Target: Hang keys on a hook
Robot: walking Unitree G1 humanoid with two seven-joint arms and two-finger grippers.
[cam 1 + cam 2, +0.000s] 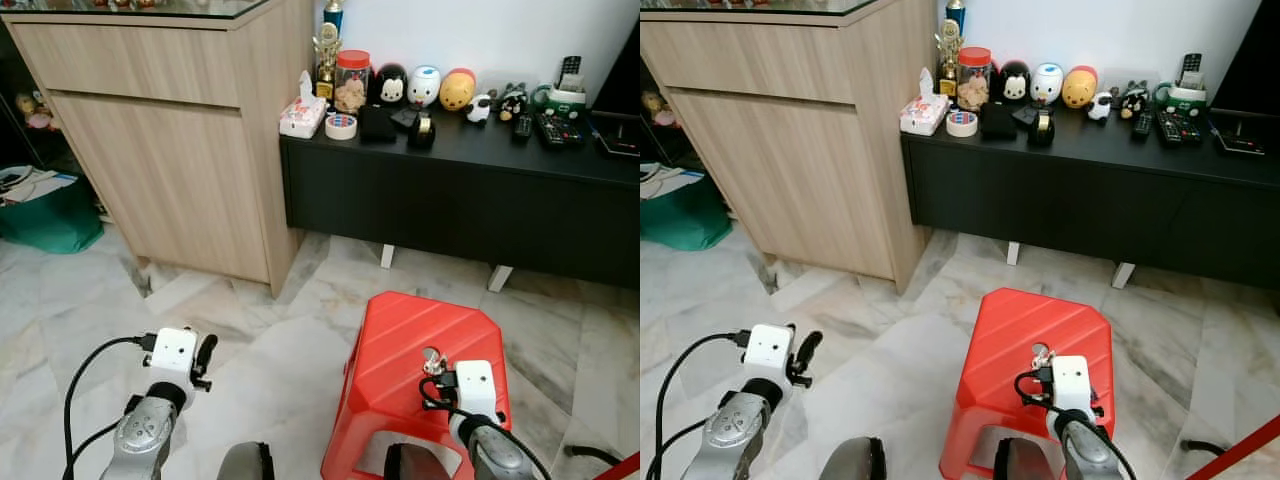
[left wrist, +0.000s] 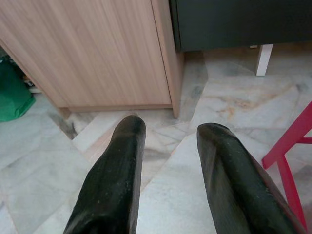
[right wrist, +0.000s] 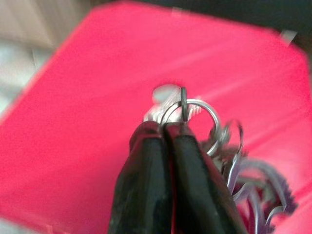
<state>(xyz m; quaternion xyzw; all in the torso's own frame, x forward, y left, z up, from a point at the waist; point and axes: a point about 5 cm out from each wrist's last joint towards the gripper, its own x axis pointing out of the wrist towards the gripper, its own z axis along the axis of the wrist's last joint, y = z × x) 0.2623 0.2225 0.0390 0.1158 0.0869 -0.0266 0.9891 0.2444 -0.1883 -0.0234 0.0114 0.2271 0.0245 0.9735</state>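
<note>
Right claw clenched on one bunch of keys above one red stool; left claw released.

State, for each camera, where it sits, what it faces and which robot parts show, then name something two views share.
Left eye: head, facing down at the red stool; both arms.
Right eye: head, same scene, black cabinet beyond.
Left wrist: along the open left pincer toward the wooden cupboard.
Right wrist: along the right pincer, shut on the keys.
Shared: the stool.
</note>
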